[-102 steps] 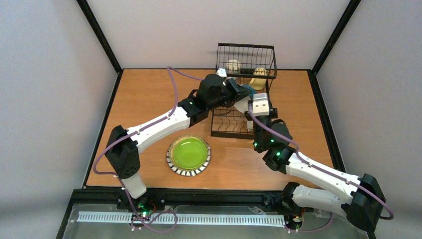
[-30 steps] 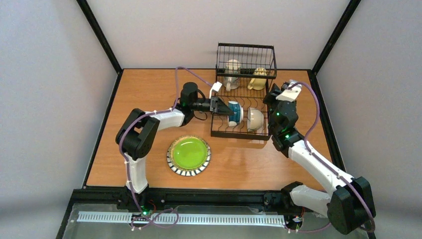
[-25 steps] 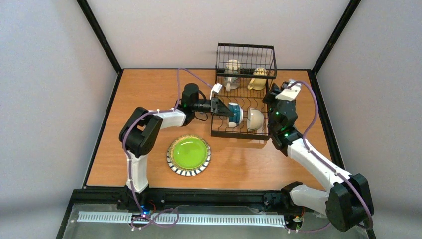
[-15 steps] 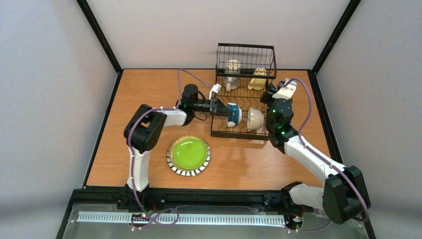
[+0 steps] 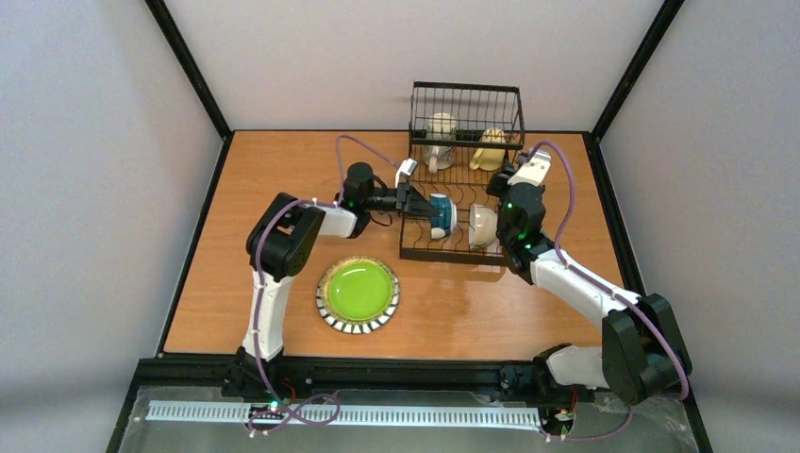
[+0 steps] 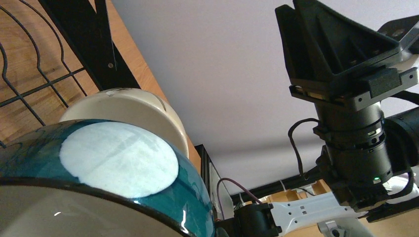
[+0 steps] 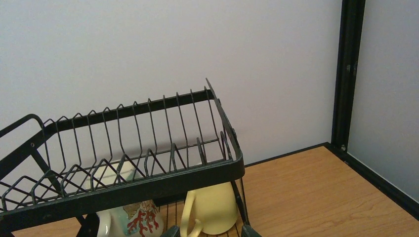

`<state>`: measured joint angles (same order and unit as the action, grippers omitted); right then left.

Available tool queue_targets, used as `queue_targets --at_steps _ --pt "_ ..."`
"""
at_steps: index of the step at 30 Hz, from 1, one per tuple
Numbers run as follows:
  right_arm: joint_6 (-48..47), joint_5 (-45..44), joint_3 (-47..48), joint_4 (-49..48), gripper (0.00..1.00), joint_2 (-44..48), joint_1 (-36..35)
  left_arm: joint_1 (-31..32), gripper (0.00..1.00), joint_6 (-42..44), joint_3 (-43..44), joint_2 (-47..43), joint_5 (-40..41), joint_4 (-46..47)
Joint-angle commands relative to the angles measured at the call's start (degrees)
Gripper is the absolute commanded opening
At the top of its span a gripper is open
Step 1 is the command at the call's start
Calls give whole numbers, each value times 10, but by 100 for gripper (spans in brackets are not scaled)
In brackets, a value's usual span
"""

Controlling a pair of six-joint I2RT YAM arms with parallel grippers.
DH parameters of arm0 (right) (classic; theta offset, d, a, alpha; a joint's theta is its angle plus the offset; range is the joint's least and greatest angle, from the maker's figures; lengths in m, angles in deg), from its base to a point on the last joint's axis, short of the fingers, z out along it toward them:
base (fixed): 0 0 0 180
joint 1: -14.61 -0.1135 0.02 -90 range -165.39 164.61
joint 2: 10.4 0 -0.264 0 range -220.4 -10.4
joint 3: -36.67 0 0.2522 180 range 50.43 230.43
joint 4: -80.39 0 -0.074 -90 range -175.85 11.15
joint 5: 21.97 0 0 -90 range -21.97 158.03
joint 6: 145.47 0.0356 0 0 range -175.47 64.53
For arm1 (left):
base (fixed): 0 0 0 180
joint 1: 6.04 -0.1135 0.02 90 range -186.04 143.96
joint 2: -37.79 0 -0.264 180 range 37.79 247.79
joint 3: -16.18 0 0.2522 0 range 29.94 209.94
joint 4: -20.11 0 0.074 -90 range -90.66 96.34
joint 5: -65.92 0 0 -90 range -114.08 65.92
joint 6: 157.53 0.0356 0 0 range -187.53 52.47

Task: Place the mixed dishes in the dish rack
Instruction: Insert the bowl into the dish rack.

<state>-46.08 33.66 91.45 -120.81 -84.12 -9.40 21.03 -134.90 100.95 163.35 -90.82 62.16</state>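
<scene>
Black wire dish rack [image 5: 443, 254] holds, on its flat base, the teal-banded cup [image 5: 440, 213] on its side with a cream bowl [image 5: 484, 225] just right of it; a white mug [image 5: 439, 140] and a cream mug [image 5: 491, 149] sit under its raised tier. Lime-green plate [image 5: 358, 294] lies off the rack's near-left corner. Left gripper [image 5: 418, 201]: jaws pressed together, tip at the cup's left side. Right gripper [image 7: 208, 233]: jaws spread, empty, at the rack's right edge, facing the raised tier
</scene>
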Motion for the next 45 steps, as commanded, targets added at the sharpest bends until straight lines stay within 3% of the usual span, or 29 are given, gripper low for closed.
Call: queue_targets --at_steps 1,12,30,40,45 --pt "14 1 15 -32 71 -10 6 -9 0 -45 26 18 -14 113" --pt "7 -2 13 -33 71 -14 6 -9 0 -105 23 54 -12 196" --pt "3 3 14 -31 70 -20 6 -10 0 -113 7 79 -8 218" --pt "0 9 20 -29 70 -28 6 -23 0 -243 3 131 16 385" --pt "0 9 21 -28 70 -30 6 -25 0 -255 1 135 18 397"
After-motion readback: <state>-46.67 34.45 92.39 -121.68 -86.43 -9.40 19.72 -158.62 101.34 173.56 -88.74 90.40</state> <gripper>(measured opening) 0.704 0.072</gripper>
